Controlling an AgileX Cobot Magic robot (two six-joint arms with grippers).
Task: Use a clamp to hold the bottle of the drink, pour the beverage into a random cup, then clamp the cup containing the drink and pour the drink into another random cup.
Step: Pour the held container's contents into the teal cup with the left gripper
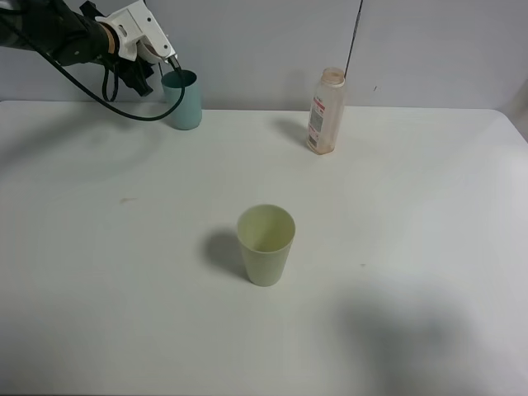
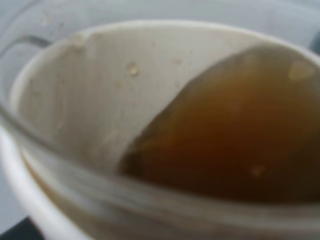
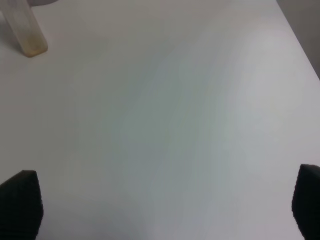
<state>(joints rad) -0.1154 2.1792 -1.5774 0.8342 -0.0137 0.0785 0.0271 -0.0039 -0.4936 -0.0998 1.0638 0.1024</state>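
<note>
The left clamp (image 1: 162,56) is closed on the tilted cup containing the drink (image 2: 90,100), above the teal cup (image 1: 183,101) at far left. The right clamp (image 3: 162,205) is spread wide, with nothing held.

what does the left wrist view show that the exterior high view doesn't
Only left wrist: the inside of a tilted cup, white-walled, with brown drink pooled to one side. Only exterior high: the left gripper at the teal cup, the bottle, the pale green cup and the table. Shared: nothing I can match for sure; the tilted cup isn't made out from above.
</note>
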